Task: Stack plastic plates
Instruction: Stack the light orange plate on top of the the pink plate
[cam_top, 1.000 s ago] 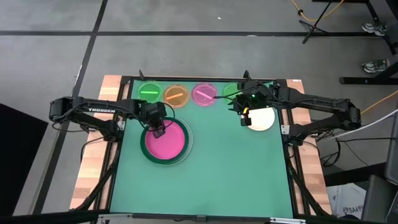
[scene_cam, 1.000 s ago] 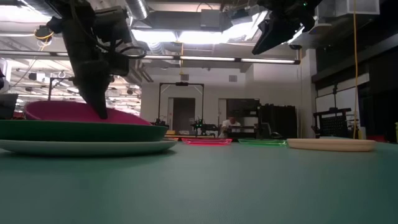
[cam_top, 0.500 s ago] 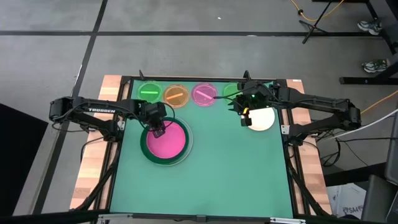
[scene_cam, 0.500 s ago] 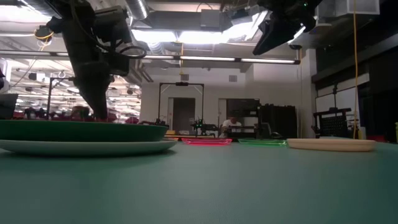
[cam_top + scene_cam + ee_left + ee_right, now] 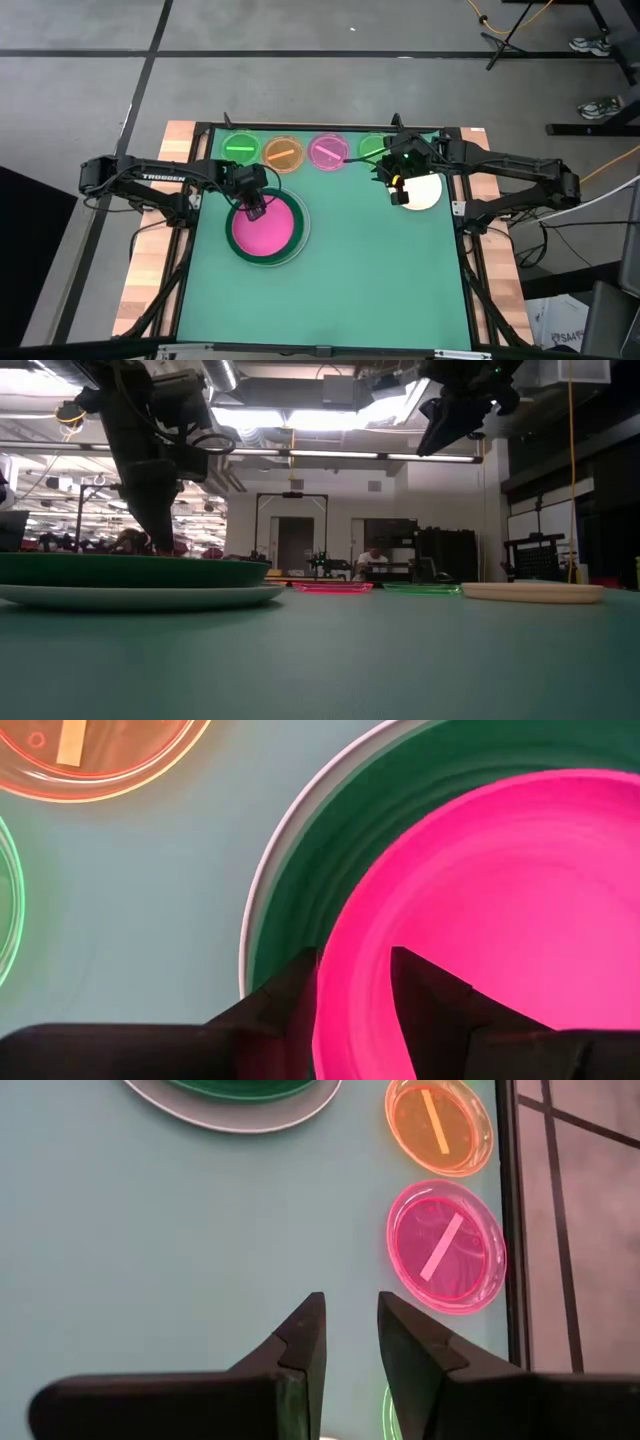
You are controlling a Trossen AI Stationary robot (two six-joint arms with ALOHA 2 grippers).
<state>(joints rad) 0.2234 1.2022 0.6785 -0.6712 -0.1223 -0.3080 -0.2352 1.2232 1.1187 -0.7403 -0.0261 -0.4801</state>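
The magenta plate [image 5: 266, 230] lies flat inside the dark green plate [image 5: 320, 870], which sits on the white plate [image 5: 150, 597]. My left gripper [image 5: 355, 960] is open at the magenta plate's far-left rim, one finger outside it and one over its inside. My right gripper [image 5: 394, 188] hangs open above the table beside the cream plate [image 5: 425, 192], which lies flat near the right edge. Small translucent plates lie in a row at the far edge: green [image 5: 240, 148], orange [image 5: 283, 152], pink [image 5: 328, 151], green [image 5: 372, 147]. My left gripper's fingers stand on either side of the magenta plate's far-left rim [image 5: 340, 935], coming from above and pointing down. The plate lies flat in the green plate. Whether either finger touches the rim, I cannot tell.
The green mat's middle and near half [image 5: 340, 290] hold no objects. A dark frame rail [image 5: 465, 220] runs along the table's sides. The room behind holds equipment, and a person sits far off [image 5: 372, 560].
The magenta plate, tilted a second ago with its rim raised above the green plate, has dropped flat into it, while my left gripper stayed in place. My right gripper has shifted slightly toward the table's right edge.
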